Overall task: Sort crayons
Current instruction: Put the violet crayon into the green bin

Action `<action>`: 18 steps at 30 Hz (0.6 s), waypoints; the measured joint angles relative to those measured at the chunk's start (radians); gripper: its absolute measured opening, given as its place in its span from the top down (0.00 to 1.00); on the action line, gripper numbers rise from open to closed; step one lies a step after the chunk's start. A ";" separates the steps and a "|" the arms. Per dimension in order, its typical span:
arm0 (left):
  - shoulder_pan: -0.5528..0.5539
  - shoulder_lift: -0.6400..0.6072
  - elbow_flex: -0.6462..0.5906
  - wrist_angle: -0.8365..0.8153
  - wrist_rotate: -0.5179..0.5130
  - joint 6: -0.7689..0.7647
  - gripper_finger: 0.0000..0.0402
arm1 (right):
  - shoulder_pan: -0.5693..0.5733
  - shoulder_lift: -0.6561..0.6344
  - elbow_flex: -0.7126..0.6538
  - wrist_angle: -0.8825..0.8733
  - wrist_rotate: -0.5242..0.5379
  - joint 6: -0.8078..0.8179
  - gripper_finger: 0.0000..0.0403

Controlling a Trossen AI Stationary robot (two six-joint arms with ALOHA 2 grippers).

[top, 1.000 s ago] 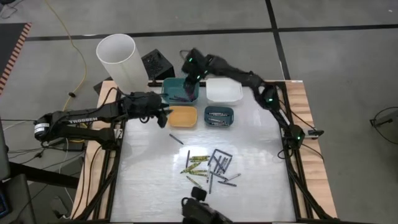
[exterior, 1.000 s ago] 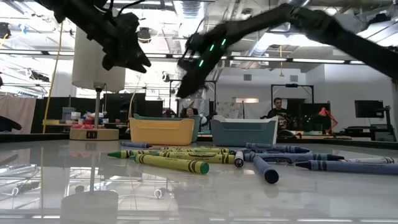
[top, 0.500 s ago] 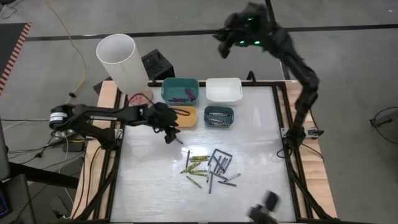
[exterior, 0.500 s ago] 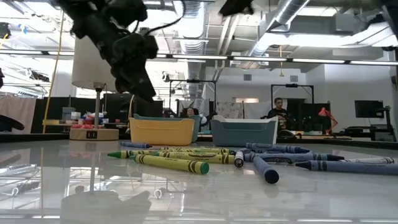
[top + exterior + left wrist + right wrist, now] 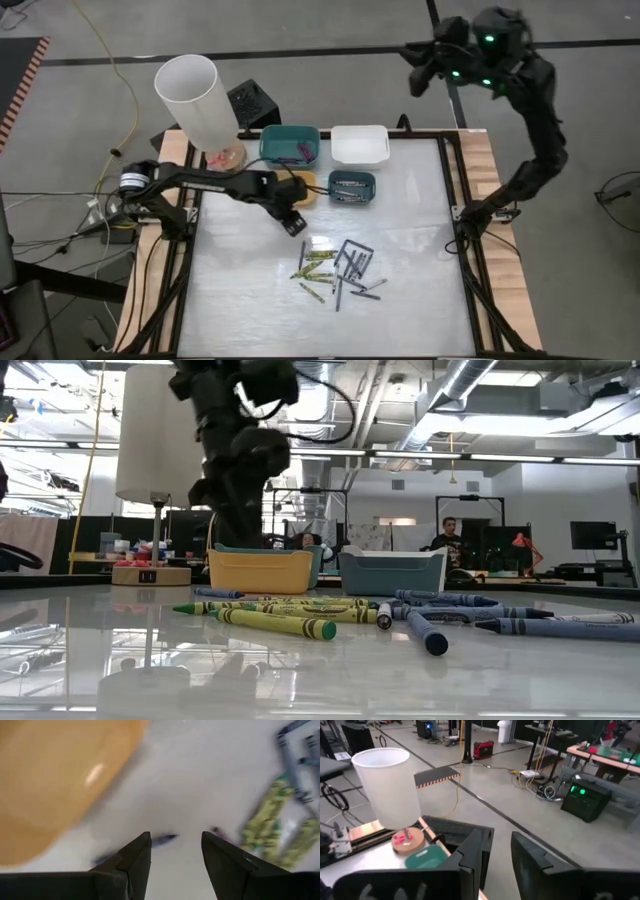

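Item: crayon sort, part done.

Sorted so far, judged by what lies in the bins: the teal plastic bin holds a few dark purple sticks; the small dark-blue bin holds several grey or blue ones. The white rectangular bin, beside the teal bin, shows nothing inside. The orange-yellow bin, just in front of the teal bin, is half hidden by the left arm; its contents cannot be told.

Left to do: the loose heap of short wax crayons in yellow-green, grey and blue lies on the glossy white worktop, well in front of the teal bin, toward the middle. One lone dark crayon lies apart from the heap, nearer the orange-yellow bin. My estimate: most of the sorting is still ahead.

Left pincer: arm stretched low over the worktop, wrist tipped down, in front of the teal bin between the orange-yellow bin and the heap. Fingers parted, nothing between them; the lone dark crayon lies on the worktop beyond the gap between the tips, not touched.

Right pincer: arm raised high and swung back behind and to the right of the white bin, off the worktop's far edge, waiting. Fingers a narrow gap apart, holding nothing.

Also present: tall white cylinder on a round wooden base, at the teal bin's left.
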 joint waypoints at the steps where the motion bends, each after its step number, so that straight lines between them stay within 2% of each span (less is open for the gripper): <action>1: -0.019 0.019 0.020 -0.006 -0.008 -0.035 0.59 | 0.000 -0.012 0.000 -0.021 0.000 0.000 0.75; 8: -0.155 0.155 0.140 -0.014 -0.125 -0.294 0.59 | 0.000 -0.070 0.000 -0.107 -0.001 -0.053 0.75; 12: -0.203 0.233 0.193 -0.045 -0.128 -0.433 0.59 | 0.000 -0.098 0.000 -0.158 -0.003 -0.063 0.75; 18: -0.267 0.339 0.276 -0.149 -0.112 -0.555 0.59 | 0.000 -0.139 0.000 -0.251 -0.008 -0.088 0.75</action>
